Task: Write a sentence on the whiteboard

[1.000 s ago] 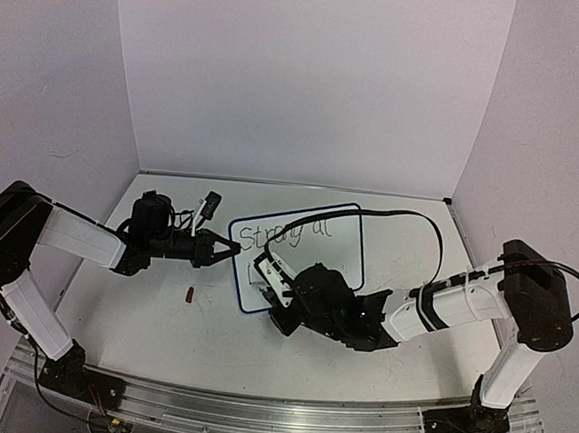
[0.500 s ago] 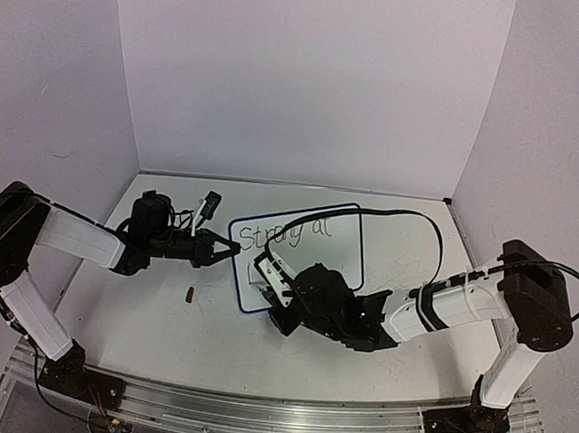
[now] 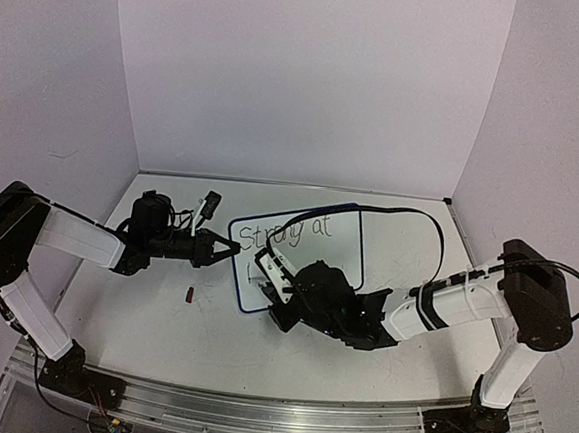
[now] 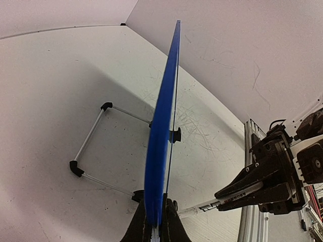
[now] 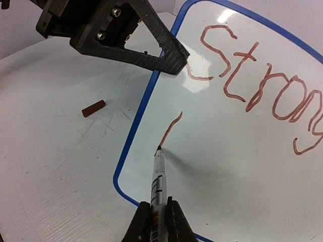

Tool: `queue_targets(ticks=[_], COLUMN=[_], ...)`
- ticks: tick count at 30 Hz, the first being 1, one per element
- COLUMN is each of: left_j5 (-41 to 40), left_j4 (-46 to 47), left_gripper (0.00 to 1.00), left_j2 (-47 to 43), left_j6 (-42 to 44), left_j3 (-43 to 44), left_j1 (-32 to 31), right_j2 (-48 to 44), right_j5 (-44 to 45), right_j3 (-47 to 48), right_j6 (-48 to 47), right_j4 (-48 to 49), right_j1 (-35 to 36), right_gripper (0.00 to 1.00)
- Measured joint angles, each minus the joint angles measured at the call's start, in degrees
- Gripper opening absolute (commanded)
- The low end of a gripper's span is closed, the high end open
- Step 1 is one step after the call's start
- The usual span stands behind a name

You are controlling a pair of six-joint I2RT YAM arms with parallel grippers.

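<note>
Shifted slightly toward the far wall, right claw (image 5: 157, 209) clamps the marker (image 5: 158, 181), tip on the whiteboard (image 5: 242, 166); left claw (image 4: 155, 209) pinches its edge.

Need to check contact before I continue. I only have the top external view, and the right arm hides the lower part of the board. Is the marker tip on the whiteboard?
Observer: Yes, the right wrist view shows the marker tip on the whiteboard, at the lower end of a short red stroke below the S.
Operator: Is the left end effector really gripping the board?
Observer: The left wrist view shows the left end effector shut on its blue rim.
</note>
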Motion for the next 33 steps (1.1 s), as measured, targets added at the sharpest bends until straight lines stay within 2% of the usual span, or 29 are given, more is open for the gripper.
queue_targets(ticks=[33], left_j5=[-0.3], left_j4=[0.0], left_gripper=[0.0], left_j2=[0.0], left_j6=[0.1], left_j3=[0.0], left_j1=[0.0], right_j2=[-0.5], right_j5=[1.3], right_j3=[0.2], right_j6=[0.9], right_j4=[1.9], right_j1=[-0.8], right_gripper=[0.0])
